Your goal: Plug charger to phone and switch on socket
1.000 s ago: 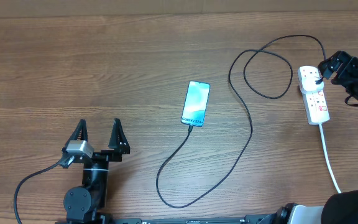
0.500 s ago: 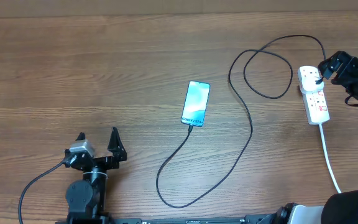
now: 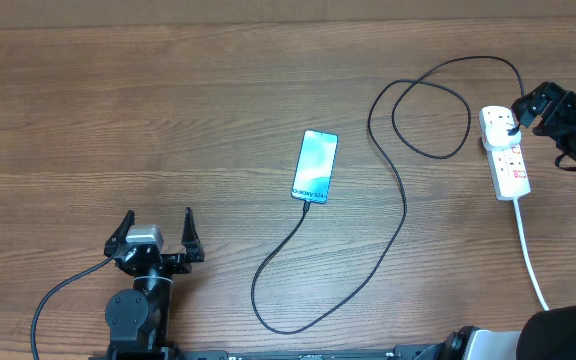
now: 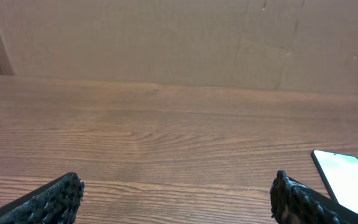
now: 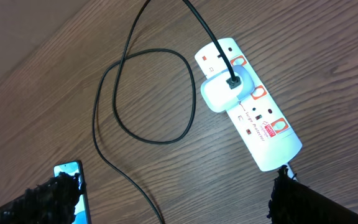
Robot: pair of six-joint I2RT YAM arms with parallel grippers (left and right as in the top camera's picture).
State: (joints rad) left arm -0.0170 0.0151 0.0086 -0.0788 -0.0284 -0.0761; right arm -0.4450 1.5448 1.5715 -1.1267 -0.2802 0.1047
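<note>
Now the left gripper (image 3: 156,224) stands still at 7 o'clock, jaws wide and empty, right gripper (image 5: 176,186) open by the socket (image 3: 505,150) at 3 o'clock, charger (image 3: 404,215) apparently in the centre phone (image 3: 315,166), so probably wrapping up.

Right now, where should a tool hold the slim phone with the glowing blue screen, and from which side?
Hold the slim blue-screened phone across its two long edges, mid-length, coming from straight above. It lies flat, screen up, and the thin black cable leaves its near short end, blocking that end.
</note>
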